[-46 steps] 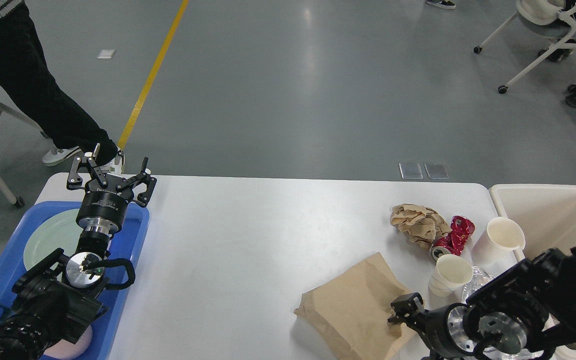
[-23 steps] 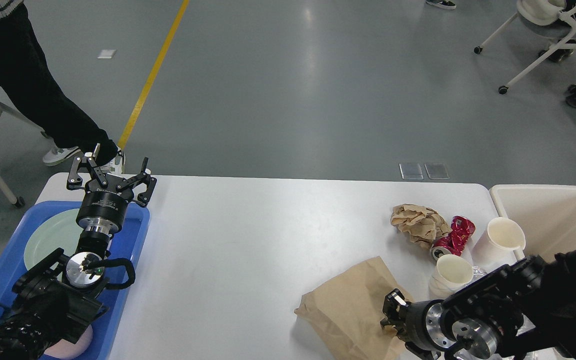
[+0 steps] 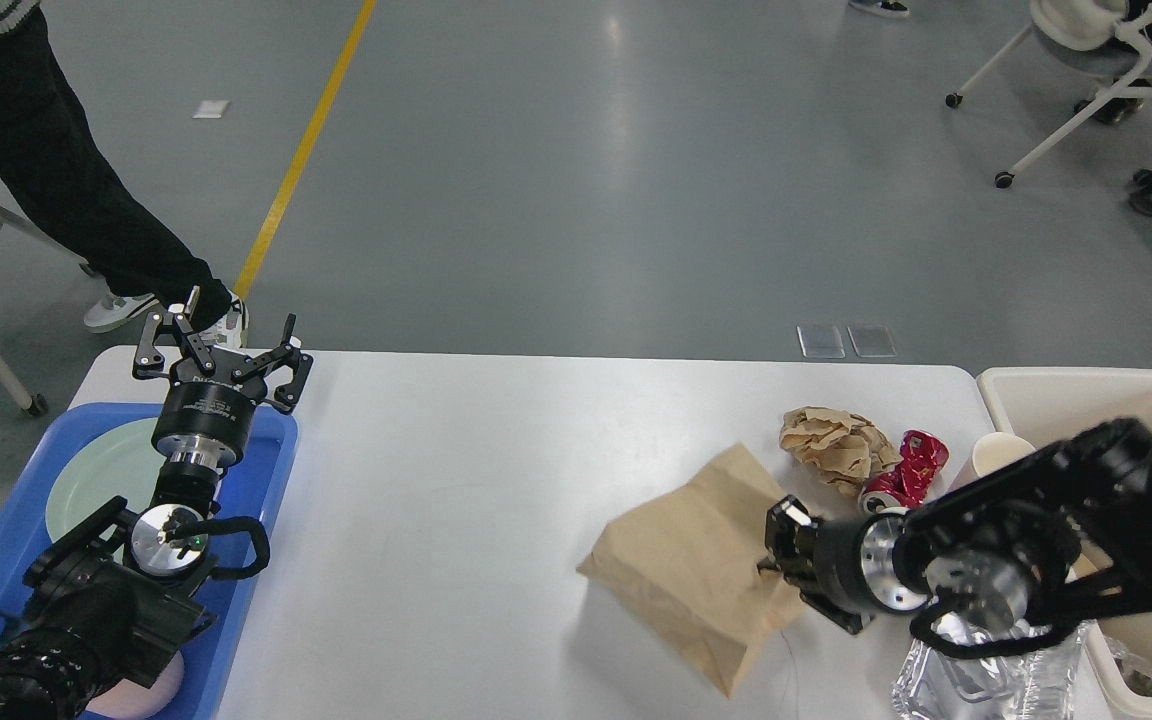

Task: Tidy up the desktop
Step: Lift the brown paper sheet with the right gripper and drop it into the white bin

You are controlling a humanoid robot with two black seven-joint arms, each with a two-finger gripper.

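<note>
The white desktop [image 3: 496, 480] fills the lower view. My right gripper [image 3: 778, 552] is shut on the right edge of a brown paper bag [image 3: 691, 570] and holds it tilted, its far end raised off the desktop. Behind it lie a crumpled brown paper wad [image 3: 831, 445] and a crushed red can [image 3: 911, 468]. A white paper cup [image 3: 996, 455] is partly hidden by my right arm. My left gripper [image 3: 221, 350] is open and empty above the far end of the blue tray [image 3: 271, 470].
A pale green plate [image 3: 96, 475] lies in the blue tray. A cream plastic bin [image 3: 1066, 400] stands at the desktop's right end. A crumpled sheet of silver foil [image 3: 976, 675] lies under my right arm. A person's legs [image 3: 66, 190] stand beyond the far left corner.
My right gripper has closed on the paper bag's edge and lifted it up and away from me. One paper cup is now hidden behind the arm. The left arm has not moved.
</note>
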